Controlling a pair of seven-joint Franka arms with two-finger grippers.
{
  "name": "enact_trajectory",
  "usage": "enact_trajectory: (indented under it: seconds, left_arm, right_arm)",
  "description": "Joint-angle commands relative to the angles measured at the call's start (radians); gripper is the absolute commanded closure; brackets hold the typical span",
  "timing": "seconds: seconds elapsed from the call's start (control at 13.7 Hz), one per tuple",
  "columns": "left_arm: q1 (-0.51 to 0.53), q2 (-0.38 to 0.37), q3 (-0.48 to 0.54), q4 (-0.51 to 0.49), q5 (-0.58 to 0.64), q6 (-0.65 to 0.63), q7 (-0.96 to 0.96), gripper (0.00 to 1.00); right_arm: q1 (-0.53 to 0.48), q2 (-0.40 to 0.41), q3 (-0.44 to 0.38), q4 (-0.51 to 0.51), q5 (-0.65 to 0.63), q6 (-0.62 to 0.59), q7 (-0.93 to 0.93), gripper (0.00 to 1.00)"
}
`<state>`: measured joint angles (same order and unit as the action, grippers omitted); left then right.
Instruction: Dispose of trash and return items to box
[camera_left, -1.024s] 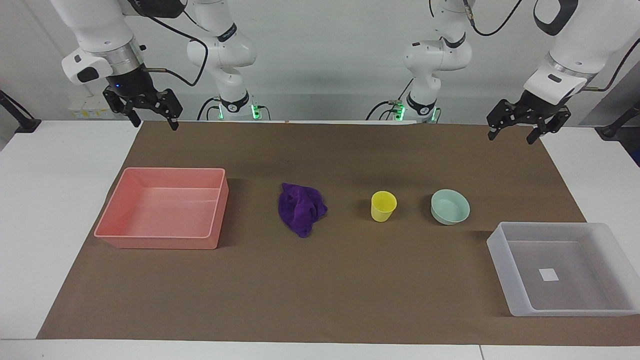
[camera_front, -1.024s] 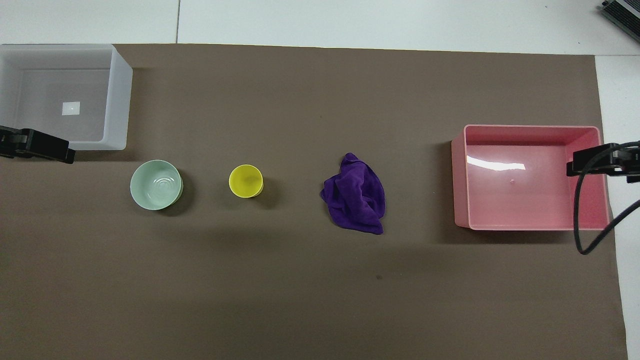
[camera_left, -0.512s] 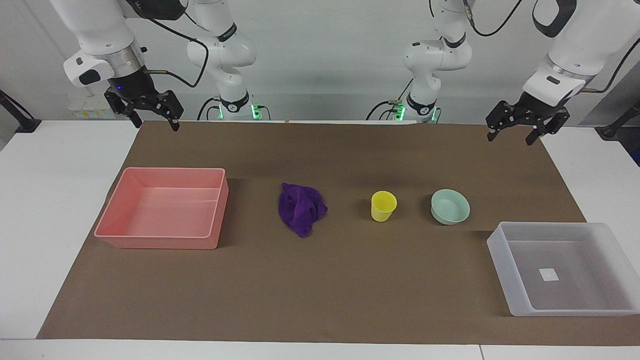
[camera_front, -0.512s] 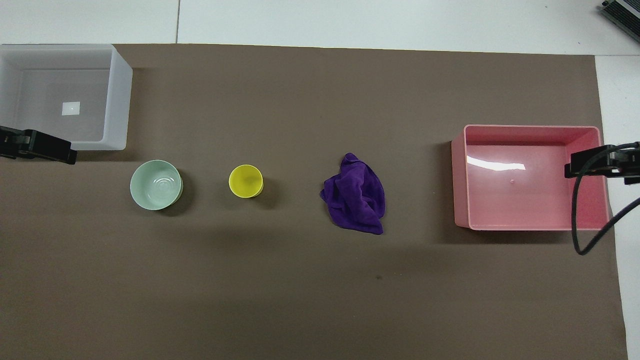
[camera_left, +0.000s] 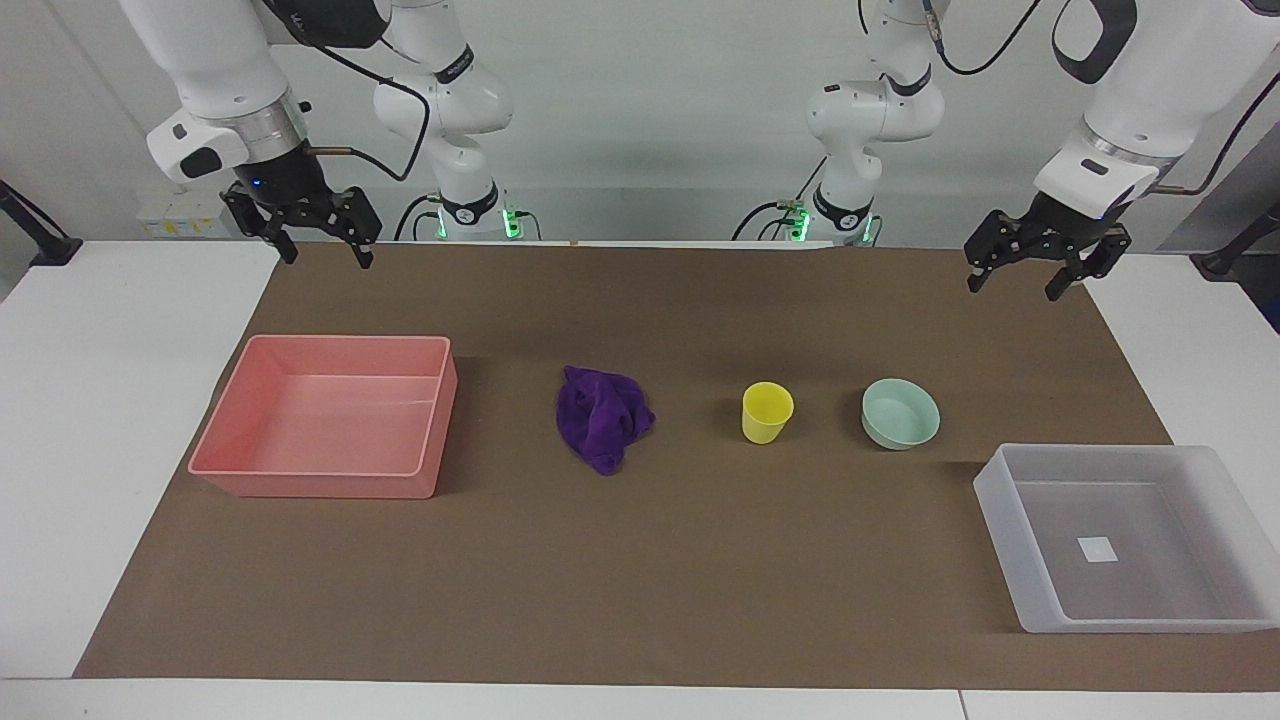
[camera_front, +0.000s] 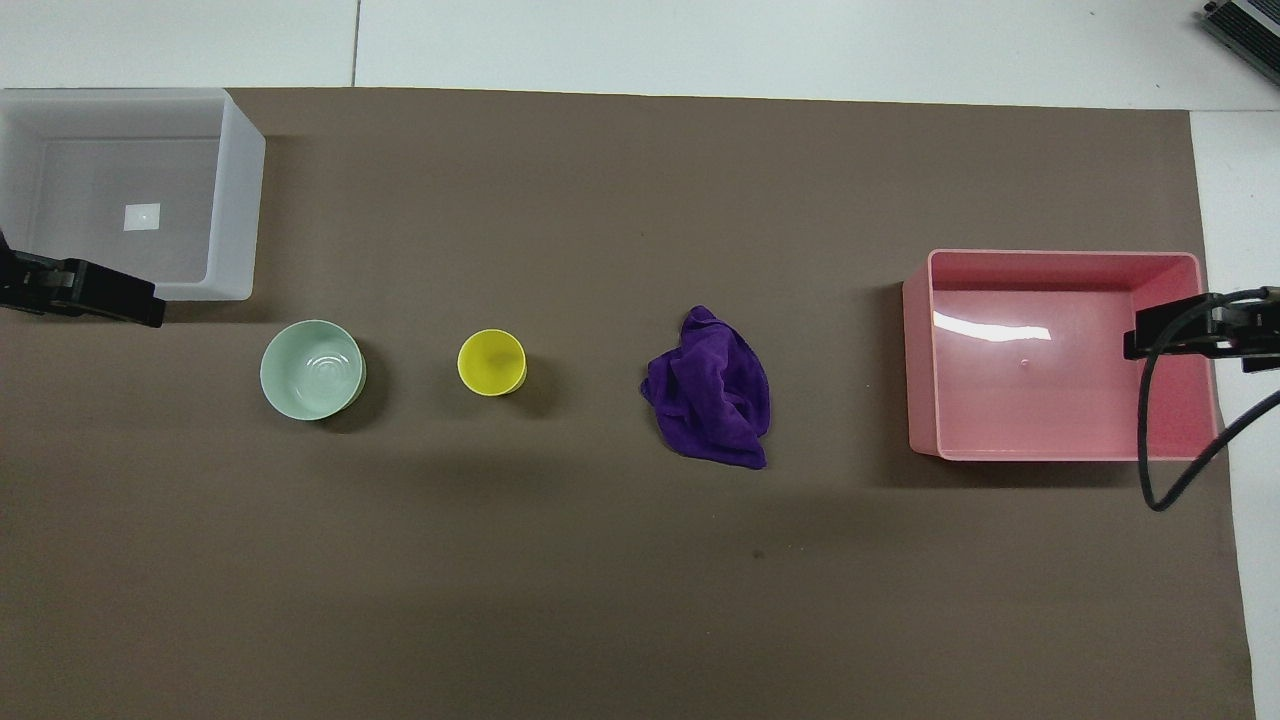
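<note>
Purple cloth wad (camera_left: 603, 429) sits mid-mat between my pink bin (camera_left: 330, 415) and the yellow cup (camera_left: 767, 412); mint bowl (camera_left: 900, 413) next, then the translucent box (camera_left: 1130, 535). Both grippers, left (camera_left: 1019, 273) and right (camera_left: 318, 246), hang wide open and empty, well clear of everything.

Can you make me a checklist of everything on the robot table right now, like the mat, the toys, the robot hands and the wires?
Surface: white table under a brown mat; mat lies flat.
Job's things: purple cloth, yellow cup and green bowl sit in a row on the mat, apart from each other. Clear box at the left arm's end holds only a white label.
Clutter: pink bin at the right arm's end, nothing inside.
Grippers: left gripper and right gripper both open, raised, holding nothing.
Cables: black cable hangs over the pink bin.
Surroundings: white wall; two more white robot arms at the back.
</note>
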<state>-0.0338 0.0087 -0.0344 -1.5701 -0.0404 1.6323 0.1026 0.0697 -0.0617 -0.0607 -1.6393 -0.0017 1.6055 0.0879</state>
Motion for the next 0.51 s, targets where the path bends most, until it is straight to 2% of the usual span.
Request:
enact_trajectory:
  seconds: [0.0,0.15,0.44]
  left_arm:
    - [0.005,-0.05,0.005,-0.125,-0.004,0.114,-0.004,0.0]
    - [0.006,-0.044,0.007,-0.186,-0.004,0.2,-0.004,0.0]
    - [0.017,-0.03,0.01,-0.381,-0.004,0.432,-0.004,0.0]
  right_arm:
    - [0.051,-0.023,0.004,-0.083,0.006,0.098,0.048,0.0]
    - [0.083,-0.02,0.004,-0.148,0.006,0.186,0.061,0.0]
    - [0.18,0.032,0.004,-0.206,0.02,0.316,0.139,0.0]
